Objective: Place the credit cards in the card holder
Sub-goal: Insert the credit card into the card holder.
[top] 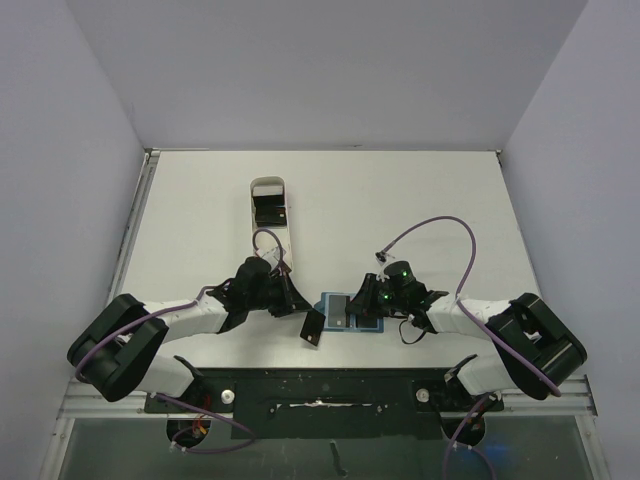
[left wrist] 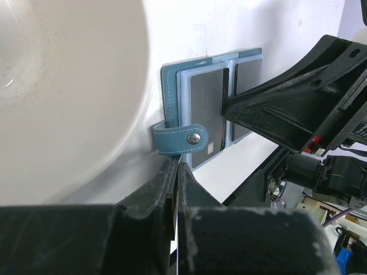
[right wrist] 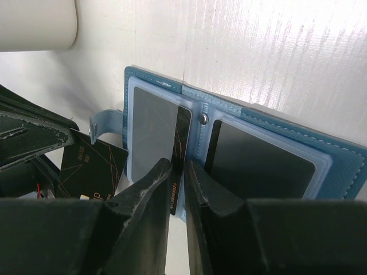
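Note:
The teal card holder [top: 338,312] lies open near the table's front edge, showing cloudy sleeves [right wrist: 152,132] and a snap tab [left wrist: 180,140]. My right gripper [top: 362,300] is down on it, jaws a narrow gap apart [right wrist: 179,166]. They straddle the bare strip of a black credit card [right wrist: 182,143] that sits partly inside the left sleeve. A dark card [right wrist: 258,160] fills the right sleeve. Just left of the holder, my left gripper [top: 303,308] is shut on another black credit card [top: 313,328], which is edge-on in its own view [left wrist: 175,163] and shows flat in the right wrist view [right wrist: 94,166].
A long white oval-ended tray [top: 290,230] lies behind the left gripper, with black cards [top: 270,208] at its far end. Its curved wall [left wrist: 69,86] is close beside the left gripper. Grey walls enclose the table on three sides.

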